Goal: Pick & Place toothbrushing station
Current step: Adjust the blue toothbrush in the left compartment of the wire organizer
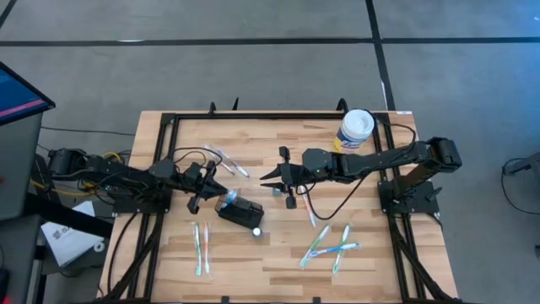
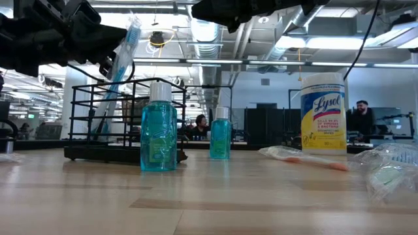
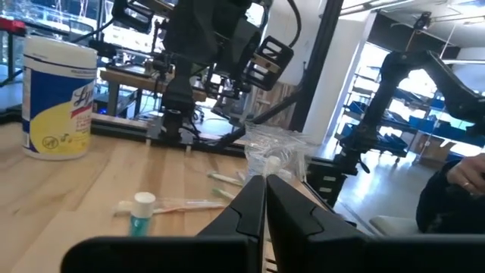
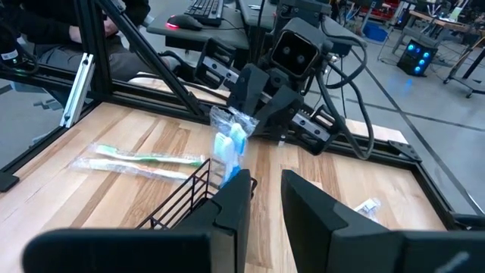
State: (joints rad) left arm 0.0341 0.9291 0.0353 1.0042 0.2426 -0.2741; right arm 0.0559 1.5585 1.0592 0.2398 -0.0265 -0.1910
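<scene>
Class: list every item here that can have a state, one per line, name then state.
left gripper, shut on wrapped toothbrush
right gripper, open, empty
toothbrushing station, standing upright
Lysol canister, upright, lid on
nearer blue bottle, upright, capped
farther blue bottle, upright, capped

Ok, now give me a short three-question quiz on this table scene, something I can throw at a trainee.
1. True or false: the yellow canister with a white lid lies tipped on its side.
2. Which one grips the blue toothbrush in clear plastic wrap? A) the left tool; B) the right tool; C) neither.
3. Fill in: in the low view, ____ small blue-liquid bottles with white caps stand on the wooden table.

Key: 1 false, it stands upright; 2 A; 3 two.
</scene>
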